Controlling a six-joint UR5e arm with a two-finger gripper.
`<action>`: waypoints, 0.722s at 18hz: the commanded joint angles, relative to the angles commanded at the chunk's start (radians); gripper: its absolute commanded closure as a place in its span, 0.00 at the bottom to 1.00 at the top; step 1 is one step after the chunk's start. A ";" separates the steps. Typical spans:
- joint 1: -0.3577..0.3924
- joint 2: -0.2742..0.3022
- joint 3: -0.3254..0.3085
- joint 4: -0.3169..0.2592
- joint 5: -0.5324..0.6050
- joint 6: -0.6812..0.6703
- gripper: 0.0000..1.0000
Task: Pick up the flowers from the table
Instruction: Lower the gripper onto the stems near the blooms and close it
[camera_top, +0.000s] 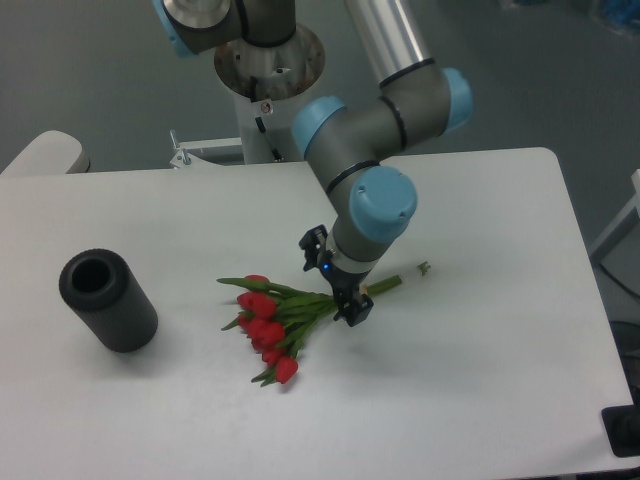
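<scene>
Out at nine o'clock on the bench (480, 400) lies a dark grey cylinder (108, 299), standing upright with its hollow mouth facing up, well apart from everything else and nowhere near the arm. The green (424, 267) at about three o'clock from the gripper is the stem ends. Now to the middle: the flowers (268, 325) lie flat on the bench near its centre, red heads fanned toward seven and eight o'clock, leaves spread around them, stems running up toward two o'clock. The gripper (343, 300) hovers over those stems, at the two o'clock end of the bunch, where the stems gather; the arm's blue-capped wrist hangs directly above it and hides much of the fingers. One dark finger shows on the near side of the stems, but the jaws are open above the stems, not pinching them. The blooms themselves are clear of the gripper, just beside it toward eight o'clock. White bench lies wide at four, five and six o'clock, with the right edge and near edge well away; the far edge at twelve is closer, crowded by the arm's base (268, 62).
</scene>
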 joint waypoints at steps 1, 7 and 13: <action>0.000 0.000 -0.014 0.012 -0.002 0.000 0.00; -0.003 0.000 -0.066 0.088 0.000 0.000 0.00; -0.015 -0.020 -0.078 0.149 0.000 -0.018 0.00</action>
